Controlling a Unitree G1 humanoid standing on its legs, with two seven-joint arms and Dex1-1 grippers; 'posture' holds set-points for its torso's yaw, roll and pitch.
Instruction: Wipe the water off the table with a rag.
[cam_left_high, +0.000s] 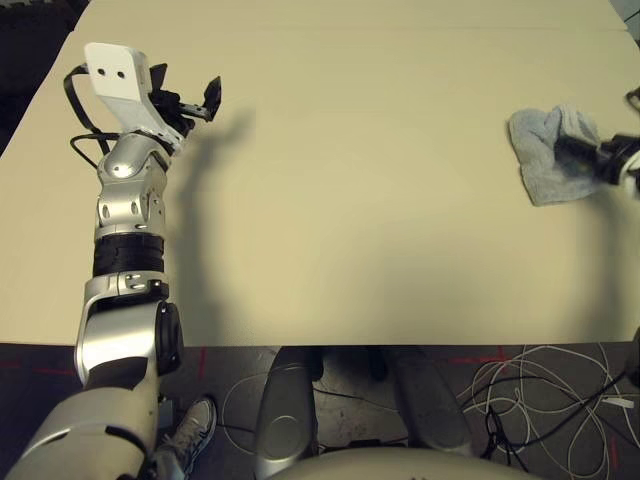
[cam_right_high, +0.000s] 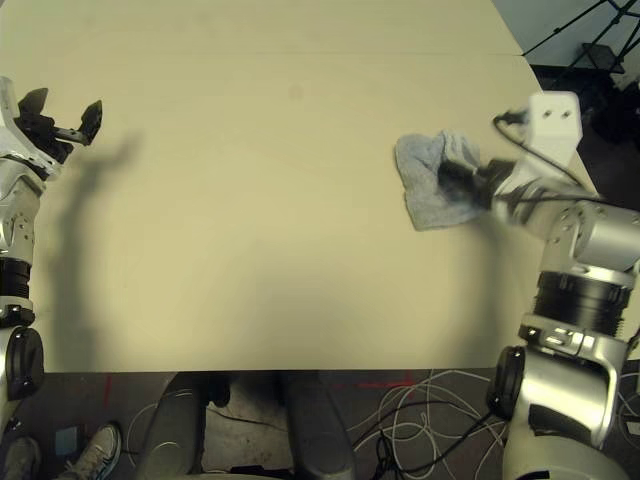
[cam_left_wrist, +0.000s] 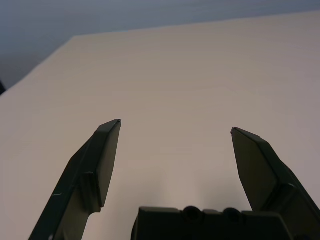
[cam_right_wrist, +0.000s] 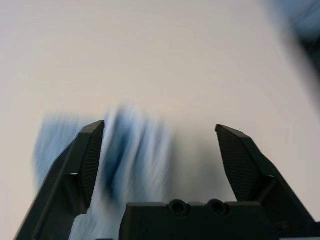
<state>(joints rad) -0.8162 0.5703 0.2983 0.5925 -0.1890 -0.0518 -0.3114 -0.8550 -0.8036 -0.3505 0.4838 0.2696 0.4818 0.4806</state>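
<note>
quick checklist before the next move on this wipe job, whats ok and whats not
1. Right gripper jaws open: ok, they stand wide apart in the right wrist view.
2. Rag free of the right gripper: cannot tell; the rag lies on the table under and ahead of the open jaws, and contact is blurred.
3. Rag on the table, away from the edge: ok, it sits crumpled on the robot's right side.
4. Left gripper jaws open and empty: ok, nothing between them.
5. Left gripper apart from the rag: ok, it is over the far left of the table.
6. Water wiped off: cannot tell; no spots can be made out on the tabletop.
</note>
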